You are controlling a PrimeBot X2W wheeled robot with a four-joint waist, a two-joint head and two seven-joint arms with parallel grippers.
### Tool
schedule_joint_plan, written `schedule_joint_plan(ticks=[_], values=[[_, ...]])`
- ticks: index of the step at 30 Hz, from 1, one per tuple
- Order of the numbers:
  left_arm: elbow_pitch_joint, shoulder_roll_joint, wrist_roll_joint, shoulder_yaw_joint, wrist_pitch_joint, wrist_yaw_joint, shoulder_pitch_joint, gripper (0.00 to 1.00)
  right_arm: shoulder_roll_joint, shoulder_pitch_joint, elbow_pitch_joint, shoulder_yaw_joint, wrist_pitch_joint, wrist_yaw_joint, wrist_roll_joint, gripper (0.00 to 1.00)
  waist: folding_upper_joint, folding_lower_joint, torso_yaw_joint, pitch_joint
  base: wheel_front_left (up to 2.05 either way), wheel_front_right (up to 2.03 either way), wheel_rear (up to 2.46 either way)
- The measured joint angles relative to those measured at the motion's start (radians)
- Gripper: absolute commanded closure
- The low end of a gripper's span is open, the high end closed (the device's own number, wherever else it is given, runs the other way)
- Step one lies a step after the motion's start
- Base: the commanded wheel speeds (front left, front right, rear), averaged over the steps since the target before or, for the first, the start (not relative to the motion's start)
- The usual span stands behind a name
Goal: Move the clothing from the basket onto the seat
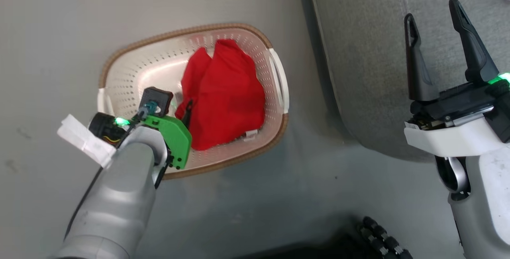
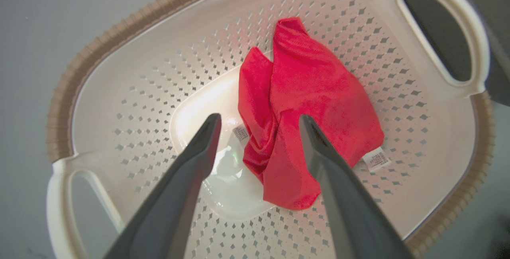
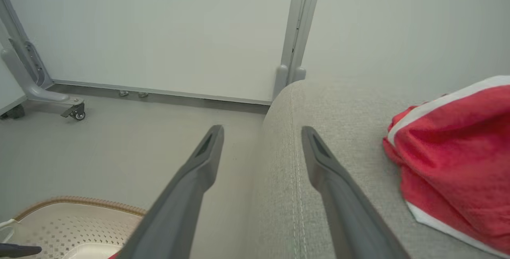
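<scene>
Reaching down into the basket [image 2: 119, 103], the left gripper [image 2: 259, 119] hangs close over the red garment [image 2: 318, 99], its two fingers spread wide and nothing between them. Whether the tips touch the cloth I cannot tell. The garment lies crumpled on the bottom of the basket, nearer to the handle [image 2: 442, 32] on the seat's side, and two small label tags show at its edges. The basket stands on the floor [image 1: 239, 211], just beside the grey seat [image 1: 366, 51]. The right gripper [image 1: 433, 11] hovers over the near edge of the seat, also fully open and empty.

Another red garment [image 3: 450, 163], with white trim, already lies on the seat (so I judge that about half of the task is done). The step in hand seems to be the pick of the piece left in the basket. The next move, in my judgement, calls for lowering the left gripper a little so the fingers go around a raised fold, closing firmly, then lifting high enough to clear the rim before carrying the cloth across to the seat. Thin cloth may slip out if the fingers catch only the top layer.
</scene>
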Motion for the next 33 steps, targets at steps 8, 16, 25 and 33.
schedule_joint_plan(ticks=[8, 16, 25, 33], values=[[0.08, 0.027, -0.059, -0.055, 0.08, -0.005, -0.089, 0.0, 0.027, -0.033, 0.0, 0.039, 0.0, 0.0, 0.002, 0.0, 0.0, 0.0, -0.06, 0.141, 0.0, 0.0, 0.0], [0.099, 0.09, -0.062, -0.081, 0.125, 0.038, -0.159, 0.0, 0.049, -0.067, -0.014, 0.062, 0.0, 0.0, 0.003, 0.0, 0.0, 0.0, -0.112, 0.241, 0.0, 0.0, 0.0], [0.108, 0.088, -0.083, -0.085, 0.155, 0.018, -0.191, 0.0, 0.06, -0.066, -0.014, 0.07, 0.0, 0.0, 0.009, 0.0, 0.0, -0.0001, -0.153, 0.304, 0.0, 0.0, 0.0], [0.11, 0.086, -0.088, -0.112, 0.185, 0.004, -0.218, 0.0, 0.062, -0.064, -0.028, 0.079, 0.0, 0.0, 0.01, 0.0, 0.0, -0.0001, -0.157, 0.328, 0.0, 0.0, 0.0]])
